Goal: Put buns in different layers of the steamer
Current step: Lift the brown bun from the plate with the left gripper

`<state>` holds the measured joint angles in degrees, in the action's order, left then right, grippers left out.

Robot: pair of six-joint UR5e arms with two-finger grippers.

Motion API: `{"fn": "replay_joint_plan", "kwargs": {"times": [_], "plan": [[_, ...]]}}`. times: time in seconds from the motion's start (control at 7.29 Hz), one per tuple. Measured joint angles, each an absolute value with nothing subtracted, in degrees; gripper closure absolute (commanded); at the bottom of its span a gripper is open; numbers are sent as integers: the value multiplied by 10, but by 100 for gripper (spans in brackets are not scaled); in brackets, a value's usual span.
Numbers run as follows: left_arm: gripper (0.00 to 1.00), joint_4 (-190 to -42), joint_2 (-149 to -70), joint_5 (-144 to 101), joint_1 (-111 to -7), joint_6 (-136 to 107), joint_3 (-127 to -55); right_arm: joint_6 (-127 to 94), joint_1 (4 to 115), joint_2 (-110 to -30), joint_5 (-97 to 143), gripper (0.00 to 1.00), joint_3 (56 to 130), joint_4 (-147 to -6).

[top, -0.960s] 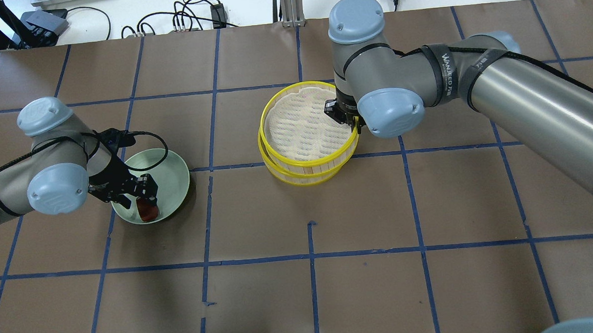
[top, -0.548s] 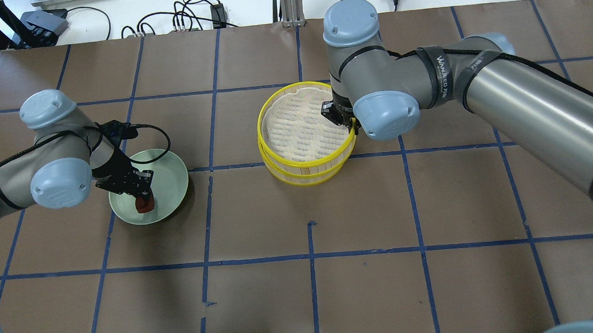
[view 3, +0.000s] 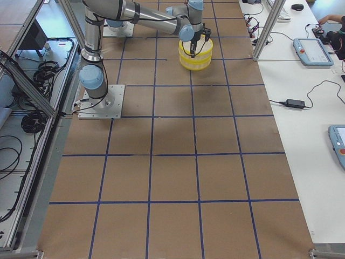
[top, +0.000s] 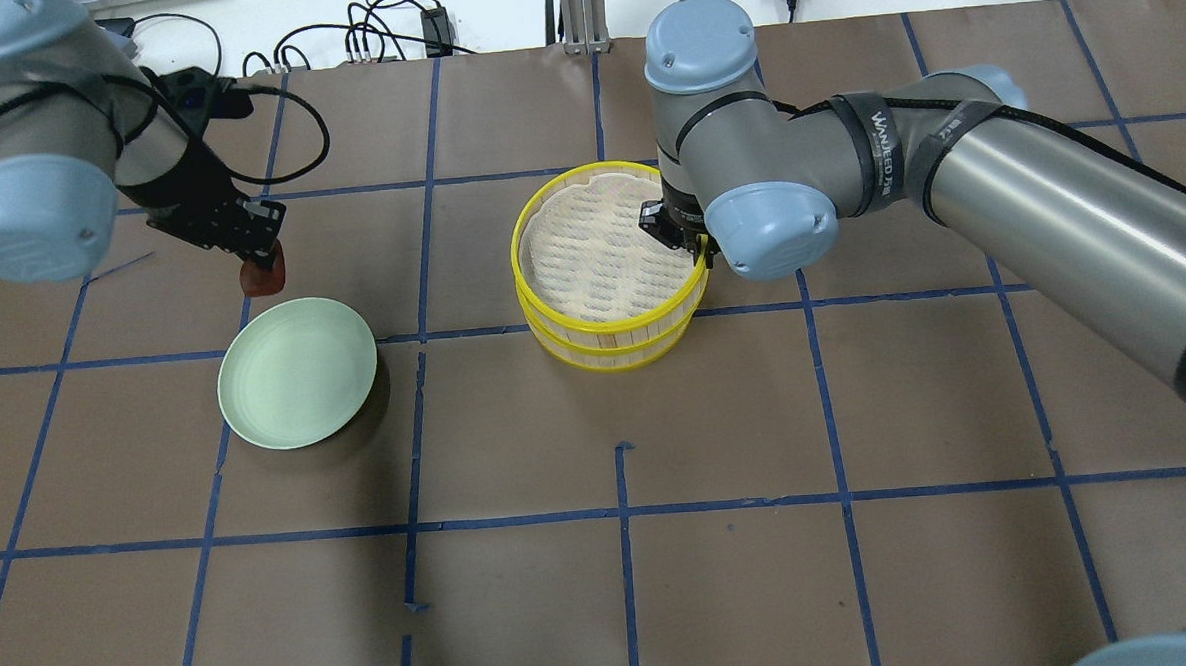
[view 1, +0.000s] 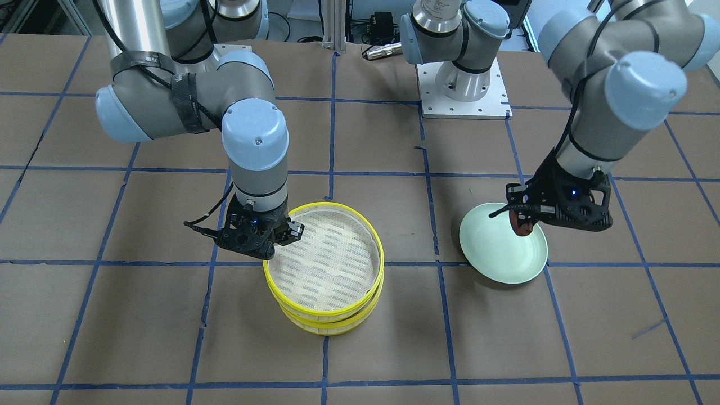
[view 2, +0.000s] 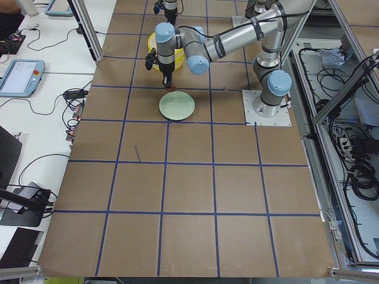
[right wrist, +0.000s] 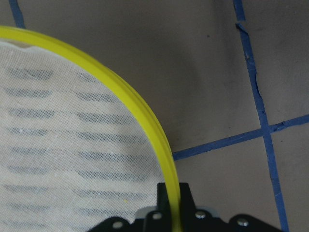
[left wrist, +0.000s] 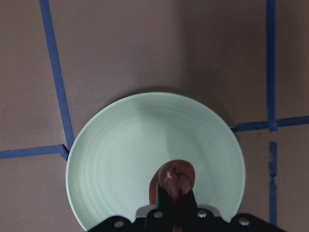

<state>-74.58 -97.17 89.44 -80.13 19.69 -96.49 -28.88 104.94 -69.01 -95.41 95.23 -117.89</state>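
Note:
My left gripper (top: pixel 261 259) is shut on the reddish-brown bun (top: pixel 262 276) and holds it high above the pale green plate (top: pixel 297 372). The left wrist view shows the bun (left wrist: pixel 176 177) between the fingers, with the plate (left wrist: pixel 120 154) far below. The steamer (top: pixel 603 325) is two stacked yellow-rimmed trays at the table's middle. My right gripper (top: pixel 696 248) is shut on the top tray's yellow rim (right wrist: pixel 145 113) at its right side. The top tray's mesh (view 1: pixel 332 261) holds nothing. The cream-white bun is out of view.
The plate (view 1: pixel 503 250) lies left of the steamer in the overhead view, with nothing on it. Cables and power bricks (top: pixel 360 38) lie past the table's far edge. The right arm's forearm (top: pixel 1048 213) stretches over the table's right half.
My left gripper has risen from the plate with the reddish-brown bun and now shows farther up in the overhead view. The right gripper stays on the tray rim, barely shifted.

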Motion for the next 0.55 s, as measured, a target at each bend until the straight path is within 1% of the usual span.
{"fn": "replay_joint_plan", "kwargs": {"times": [0.27, 0.55], "plan": [[98, -782, -959, 872, -821, 192, -932, -289, 1049, -683, -953, 92, 953, -1193], [98, -775, -957, 850, -830, 197, -925, -291, 1049, -678, -949, 91, 953, -1201]]}}
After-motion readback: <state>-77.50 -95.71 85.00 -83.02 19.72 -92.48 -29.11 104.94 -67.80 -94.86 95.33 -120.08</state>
